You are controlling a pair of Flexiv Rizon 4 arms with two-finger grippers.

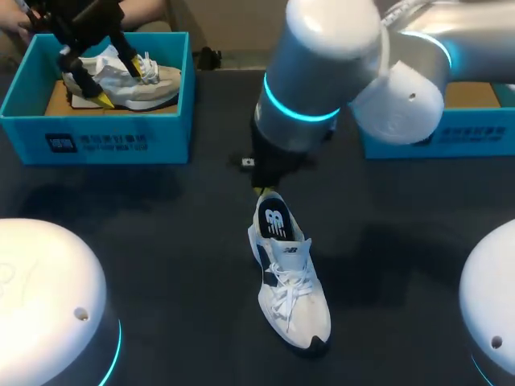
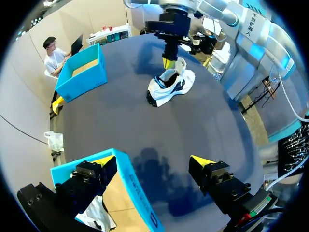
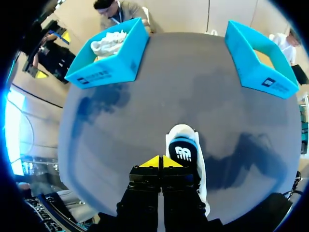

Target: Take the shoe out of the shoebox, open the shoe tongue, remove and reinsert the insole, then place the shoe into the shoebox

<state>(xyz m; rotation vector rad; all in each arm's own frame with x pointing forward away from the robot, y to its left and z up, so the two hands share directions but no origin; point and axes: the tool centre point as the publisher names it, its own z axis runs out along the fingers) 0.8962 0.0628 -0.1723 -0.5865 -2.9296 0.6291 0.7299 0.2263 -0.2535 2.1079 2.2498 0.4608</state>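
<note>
The white shoe (image 1: 290, 281) is lying out on the desk (image 1: 161, 241) with its insole (image 1: 273, 222) inside, I think, so boxing it is waiting, while the right hand (image 3: 160, 162) is pressing its tips together by the heel and the left hand (image 2: 153, 162) is hanging spread over a shoebox (image 1: 96, 137).

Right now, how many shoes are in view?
2: a white shoe lies mid-table; a second shoe sits in the left blue shoebox. The right shoebox is partly hidden.
</note>
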